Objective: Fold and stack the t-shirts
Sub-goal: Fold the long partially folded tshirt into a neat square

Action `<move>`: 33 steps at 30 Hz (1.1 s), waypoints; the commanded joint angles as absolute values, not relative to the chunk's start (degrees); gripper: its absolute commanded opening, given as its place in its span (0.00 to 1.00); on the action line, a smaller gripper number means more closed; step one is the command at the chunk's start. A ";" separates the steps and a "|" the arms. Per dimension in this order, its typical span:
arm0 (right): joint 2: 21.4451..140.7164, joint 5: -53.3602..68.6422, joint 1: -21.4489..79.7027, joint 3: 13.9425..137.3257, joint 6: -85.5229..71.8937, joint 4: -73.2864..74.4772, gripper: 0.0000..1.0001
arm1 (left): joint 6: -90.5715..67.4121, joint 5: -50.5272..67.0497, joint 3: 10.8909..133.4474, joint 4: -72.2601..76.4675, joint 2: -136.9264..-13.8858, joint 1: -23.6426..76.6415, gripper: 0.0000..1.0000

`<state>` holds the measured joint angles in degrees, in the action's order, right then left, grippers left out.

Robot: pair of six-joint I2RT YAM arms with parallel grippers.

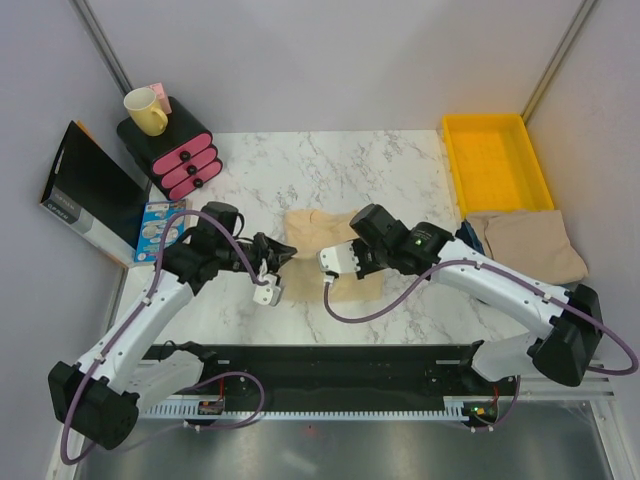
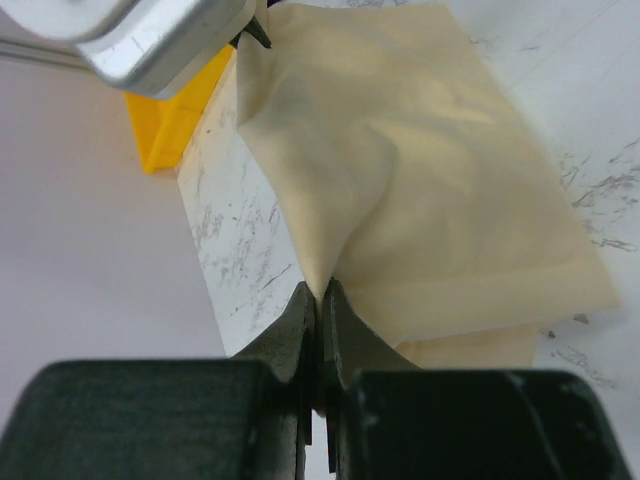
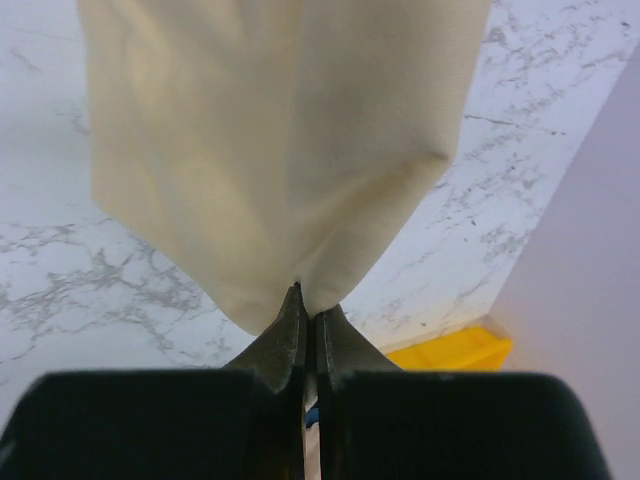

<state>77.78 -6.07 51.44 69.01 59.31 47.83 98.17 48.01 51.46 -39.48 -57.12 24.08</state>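
A pale cream t-shirt (image 1: 318,232) hangs from both my grippers over the marble table's middle. My left gripper (image 1: 288,253) is shut on a pinch of its left edge; the left wrist view shows the cloth (image 2: 430,180) hanging in a fold from the closed fingertips (image 2: 320,295). My right gripper (image 1: 350,262) is shut on the shirt's near right part, and in the right wrist view the fabric (image 3: 280,130) spreads away from the closed jaws (image 3: 308,300). A second, tan t-shirt (image 1: 527,245) lies folded at the table's right edge.
A yellow tray (image 1: 495,160) sits at the back right, just behind the tan shirt. At the back left are a pink drawer unit (image 1: 180,160) with a yellow mug (image 1: 146,110) on top, a black box (image 1: 85,190) and a blue packet (image 1: 158,225).
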 commanded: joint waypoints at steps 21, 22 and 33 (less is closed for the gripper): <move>85.69 -12.57 45.70 64.08 63.81 20.57 0.00 | 90.09 37.53 46.76 -11.09 -77.95 19.51 0.02; 86.13 -13.09 45.62 63.64 63.81 19.52 0.02 | 89.30 37.44 46.67 -9.60 -78.31 19.42 0.02; 93.41 -29.58 45.62 57.83 60.12 -6.21 0.70 | 80.71 25.09 44.12 13.50 -87.08 17.84 0.92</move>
<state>89.97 -18.22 45.84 59.29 61.91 8.99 88.55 34.06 45.54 -3.29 -82.06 18.90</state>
